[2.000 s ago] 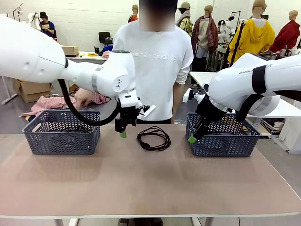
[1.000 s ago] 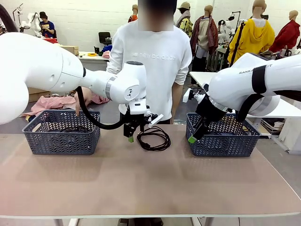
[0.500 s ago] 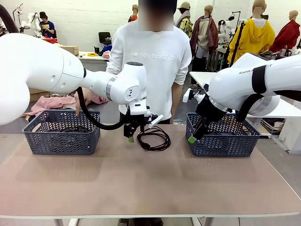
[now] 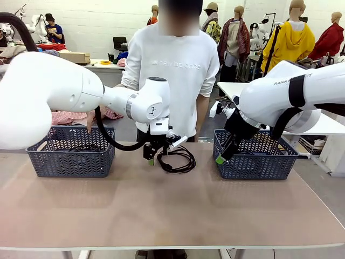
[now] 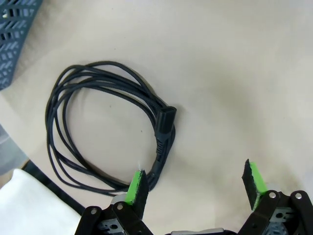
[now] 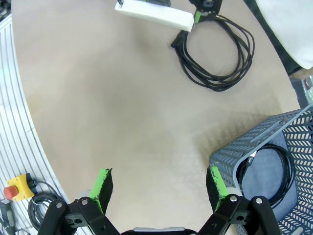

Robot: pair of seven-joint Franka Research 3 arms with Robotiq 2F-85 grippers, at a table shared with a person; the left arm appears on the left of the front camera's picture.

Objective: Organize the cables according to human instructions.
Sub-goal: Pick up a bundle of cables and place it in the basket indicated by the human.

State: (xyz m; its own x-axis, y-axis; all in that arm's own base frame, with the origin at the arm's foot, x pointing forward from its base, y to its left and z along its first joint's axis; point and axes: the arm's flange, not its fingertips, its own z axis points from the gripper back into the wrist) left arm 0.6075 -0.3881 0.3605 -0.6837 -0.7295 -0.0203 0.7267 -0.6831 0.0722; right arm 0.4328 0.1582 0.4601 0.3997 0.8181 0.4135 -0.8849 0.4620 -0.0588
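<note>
A coiled black cable (image 4: 176, 158) lies on the table at the far middle, in front of the person. My left gripper (image 4: 152, 158) hangs open just above its left edge. In the left wrist view the gripper (image 5: 195, 182) is open, one green pad (image 5: 137, 186) over the coil's near strands, and the cable's plug (image 5: 165, 122) lies just beyond. My right gripper (image 4: 221, 158) is open beside the right basket (image 4: 253, 159). In the right wrist view my right gripper (image 6: 159, 188) looks down on the table, with the cable (image 6: 215, 87) farther off.
A grey basket (image 4: 70, 156) at the left holds a black cable (image 4: 81, 147). The right basket (image 6: 244, 152) also holds a coiled cable (image 6: 286, 169). The person's hand (image 4: 94, 114) hangs behind the left basket. The near half of the table is bare.
My left arm has moved right and down, bringing its open gripper to the coil's left edge. The right arm and the cable have not moved.
</note>
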